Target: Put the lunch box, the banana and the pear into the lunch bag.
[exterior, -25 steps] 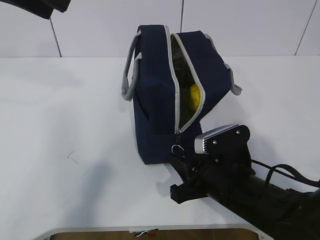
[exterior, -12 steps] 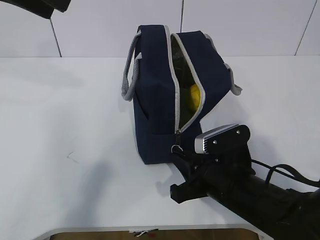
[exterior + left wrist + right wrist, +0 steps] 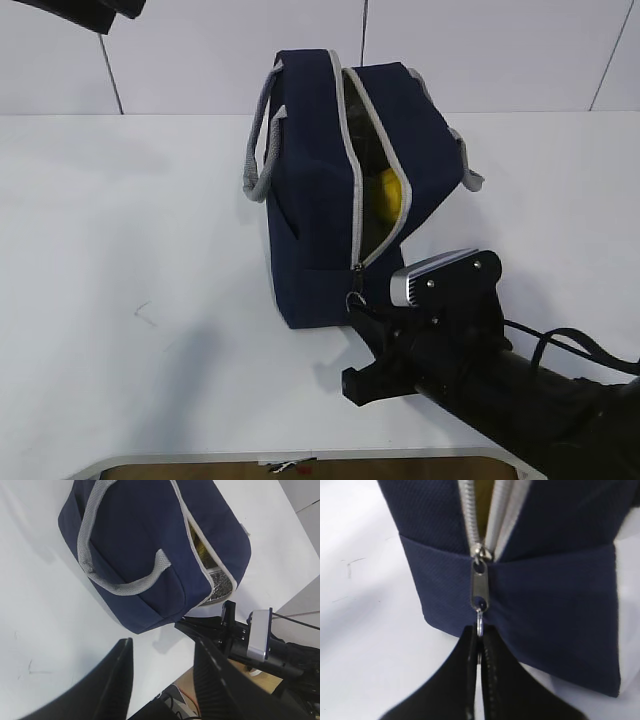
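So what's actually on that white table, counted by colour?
Navy-blue fabric lunch bag with grey trim, zipper partly open: 1
Yellow item showing inside the bag, fruit by the look of it: 1
Black robot end effector at the zipper's metal ring pull: 1
Total: 3

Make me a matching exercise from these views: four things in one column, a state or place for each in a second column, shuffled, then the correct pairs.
Column one:
1. right gripper
2. left gripper
3. lunch bag
4. yellow fruit

Column two:
A. standing on the white table, zipper partly undone
B. inside the bag, seen through the gap
C. shut on the ring pull at the zipper's low end
D. open, holding nothing, apart from the bag

Pairs: 1-C, 2-D, 3-A, 4-B
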